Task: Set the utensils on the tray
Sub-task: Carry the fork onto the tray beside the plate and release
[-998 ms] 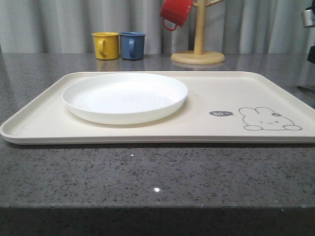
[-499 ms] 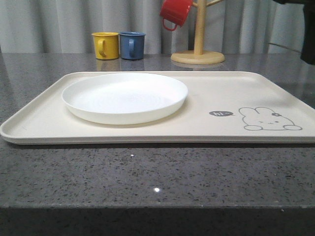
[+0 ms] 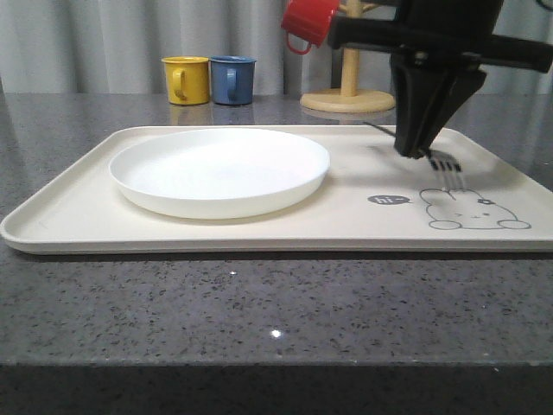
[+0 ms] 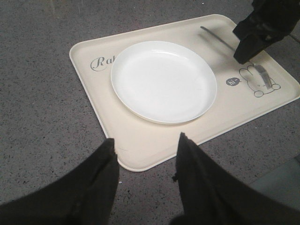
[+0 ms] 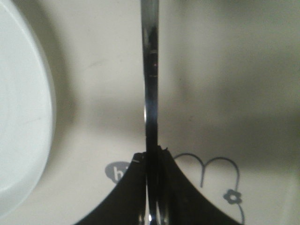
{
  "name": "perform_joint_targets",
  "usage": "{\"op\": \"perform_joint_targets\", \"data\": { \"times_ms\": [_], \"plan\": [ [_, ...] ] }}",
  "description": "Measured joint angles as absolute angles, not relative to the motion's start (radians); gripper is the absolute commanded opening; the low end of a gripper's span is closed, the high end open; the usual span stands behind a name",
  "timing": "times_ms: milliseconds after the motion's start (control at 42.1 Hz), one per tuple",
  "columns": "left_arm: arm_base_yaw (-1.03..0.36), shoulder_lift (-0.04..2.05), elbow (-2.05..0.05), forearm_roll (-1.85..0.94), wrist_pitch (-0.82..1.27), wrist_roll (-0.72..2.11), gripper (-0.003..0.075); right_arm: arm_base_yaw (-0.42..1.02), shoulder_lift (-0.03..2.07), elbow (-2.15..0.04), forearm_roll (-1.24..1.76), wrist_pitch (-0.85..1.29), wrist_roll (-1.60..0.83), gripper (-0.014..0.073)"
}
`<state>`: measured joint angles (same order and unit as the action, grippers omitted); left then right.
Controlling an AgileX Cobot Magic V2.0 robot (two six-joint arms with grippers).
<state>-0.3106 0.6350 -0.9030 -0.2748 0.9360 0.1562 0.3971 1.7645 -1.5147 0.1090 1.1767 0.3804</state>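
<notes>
The fork [image 3: 446, 166] looks like polished metal, bright and mirror-like along its handle. The tray [image 3: 259, 226] seems to be cream plastic with a smooth, matt surface and a grey printed drawing. The plate [image 3: 219, 171] is white and smooth with a soft gloss. The table [image 3: 276, 303] looks like speckled grey stone, polished enough to give small light reflections. At 12 o'clock from the tray, the mug stand [image 3: 348, 86] appears to be pale wood, smooth. The yellow mug [image 3: 187, 79], blue mug [image 3: 232, 79] and red mug [image 3: 308, 21] look glossy. The right gripper [image 3: 416, 149] and the left gripper [image 4: 145, 159] are of black matt material.
</notes>
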Motion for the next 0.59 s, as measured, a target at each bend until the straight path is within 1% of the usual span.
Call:
{"op": "perform_joint_targets", "data": {
  "times_ms": [214,404,475,594],
  "plan": [
    [-0.311,0.635,-0.903,-0.275,0.936,0.156,0.0295,0.437,1.825,-1.516,0.109,1.124,0.468,-0.0003],
    [-0.311,0.635,-0.903,-0.275,0.936,0.156,0.0295,0.441,1.833,-1.523,0.109,1.115,0.489,0.0006],
    [-0.311,0.635,-0.903,-0.275,0.934,0.156,0.0295,0.446,1.835,-1.523,0.109,1.115,0.493,0.0043],
    [-0.311,0.635,-0.903,-0.275,0.934,0.156,0.0295,0.447,1.835,-1.523,0.107,1.115,0.499,0.0165]
  ]
}}
